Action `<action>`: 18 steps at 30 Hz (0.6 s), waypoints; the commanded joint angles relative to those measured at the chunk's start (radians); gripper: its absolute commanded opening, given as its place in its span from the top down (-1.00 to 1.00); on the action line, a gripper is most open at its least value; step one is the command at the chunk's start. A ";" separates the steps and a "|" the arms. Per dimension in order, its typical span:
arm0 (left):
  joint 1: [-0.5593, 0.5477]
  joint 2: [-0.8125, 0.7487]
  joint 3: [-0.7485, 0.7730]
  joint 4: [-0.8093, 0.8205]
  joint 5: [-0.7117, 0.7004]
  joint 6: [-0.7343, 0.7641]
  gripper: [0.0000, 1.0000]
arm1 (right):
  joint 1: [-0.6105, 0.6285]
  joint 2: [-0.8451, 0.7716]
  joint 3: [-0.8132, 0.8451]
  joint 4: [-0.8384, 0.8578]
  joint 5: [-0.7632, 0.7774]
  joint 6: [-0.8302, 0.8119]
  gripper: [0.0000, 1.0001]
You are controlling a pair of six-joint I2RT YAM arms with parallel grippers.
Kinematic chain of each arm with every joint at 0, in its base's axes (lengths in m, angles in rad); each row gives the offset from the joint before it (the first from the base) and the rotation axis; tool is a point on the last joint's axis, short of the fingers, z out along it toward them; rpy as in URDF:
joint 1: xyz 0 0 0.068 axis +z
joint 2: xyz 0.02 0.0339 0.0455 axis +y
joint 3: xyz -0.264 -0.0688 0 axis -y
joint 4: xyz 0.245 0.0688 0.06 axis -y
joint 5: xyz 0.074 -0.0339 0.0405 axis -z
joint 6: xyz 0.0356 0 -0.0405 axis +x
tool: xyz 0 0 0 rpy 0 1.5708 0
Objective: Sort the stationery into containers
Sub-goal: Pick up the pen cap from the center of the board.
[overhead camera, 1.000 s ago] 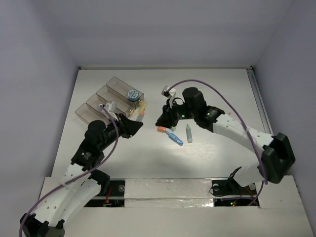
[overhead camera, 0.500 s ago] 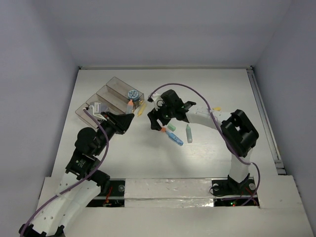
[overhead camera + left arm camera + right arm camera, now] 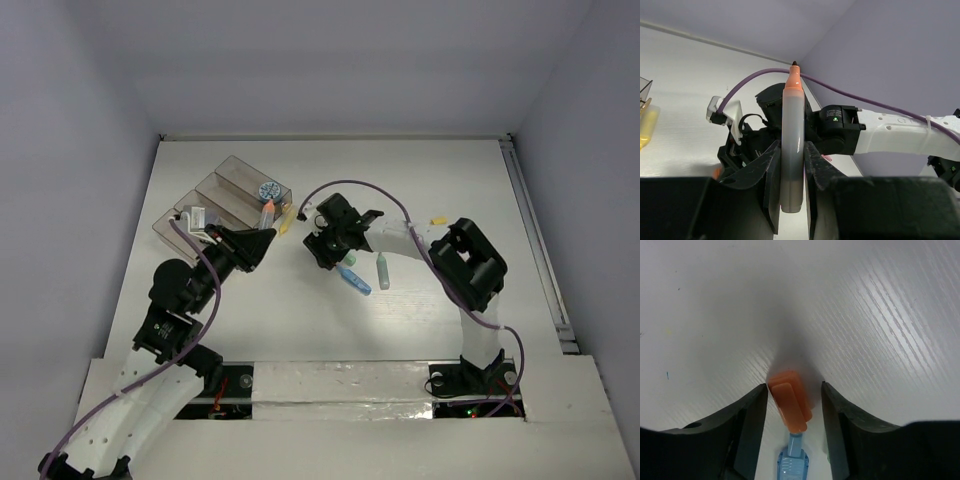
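**Step in hand:** judged mid-sort, with one item in carriage and one about to be picked.

**Left claw** (image 3: pixel 791 156): clamped narrow on an orange-tipped pen (image 3: pixel 792 115) with a grey body, tip pointing away from the wrist. From above, poised just beside the near corner of the clear boxes (image 3: pixel 215 200), not yet over a compartment.

**Right claw** (image 3: pixel 793 389): fingers wide, low over the table (image 3: pixel 450 180), straddling a small orange piece (image 3: pixel 790 410), possibly a cap. Contact with either finger impossible to tell.

**Elsewhere:**
- Blue pen (image 3: pixel 791 460): lying end-on against the orange piece.
- Green pen (image 3: pixel 383 270): loose on the table, near the blue one.
- Yellow pen (image 3: pixel 287 221): outside the boxes, just beside their right end.
- Tape roll (image 3: pixel 268 190): already in the end box.

**Next move, as judged:**
- Left: shift over a compartment, turn the pen lengthwise to fit, lower and release.
- Right: close squarely on the orange piece and lift straight up. Likely to nudge the blue pen if skewed.
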 commanded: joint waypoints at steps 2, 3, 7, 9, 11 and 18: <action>0.005 0.018 0.018 0.079 0.038 0.010 1.00 | 0.014 0.018 0.045 -0.026 0.042 -0.011 0.01; 0.005 0.020 0.016 0.080 0.041 0.007 1.00 | 0.014 0.030 0.051 -0.037 0.049 -0.009 0.12; 0.005 0.015 0.012 0.083 0.050 0.001 1.00 | 0.014 0.058 0.082 -0.063 0.066 0.000 0.71; 0.005 0.015 0.007 0.086 0.055 -0.002 1.00 | 0.014 0.044 0.079 -0.047 0.071 0.015 0.86; 0.005 0.020 0.004 0.102 0.073 -0.014 1.00 | 0.014 0.020 0.065 -0.016 0.089 0.035 0.92; 0.005 0.060 -0.016 0.192 0.160 -0.060 1.00 | 0.014 -0.170 0.030 0.160 0.272 0.250 1.00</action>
